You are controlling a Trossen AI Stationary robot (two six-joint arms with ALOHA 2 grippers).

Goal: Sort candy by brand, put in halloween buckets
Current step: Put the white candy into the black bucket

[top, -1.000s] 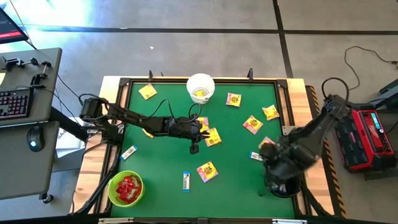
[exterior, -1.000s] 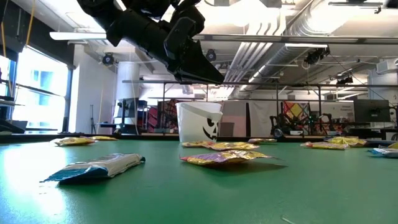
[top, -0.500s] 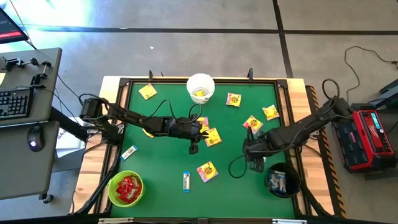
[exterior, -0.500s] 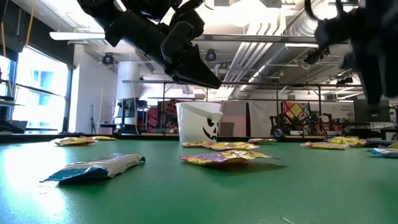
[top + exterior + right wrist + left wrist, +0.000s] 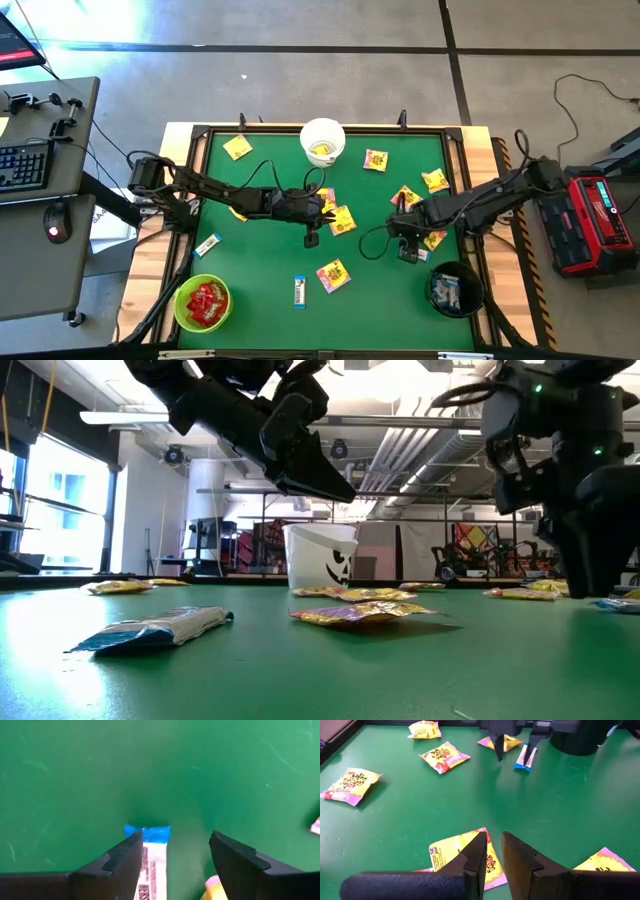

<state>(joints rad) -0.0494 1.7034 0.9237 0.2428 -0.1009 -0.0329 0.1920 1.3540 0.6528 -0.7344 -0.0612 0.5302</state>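
Right wrist view shows the right gripper (image 5: 172,855) spread wide right over a white-and-blue bar (image 5: 150,857) on the green mat (image 5: 75,770), so I'd guess it's lining up a grab for that bar; left gripper (image 5: 491,852) hovers nearly pinched together, empty, above a yellow packet (image 5: 465,857) mid-table.

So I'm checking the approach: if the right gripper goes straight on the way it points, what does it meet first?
Probably the white-and-blue bar lying between the open right gripper fingers, then the green table; depth is unclear.
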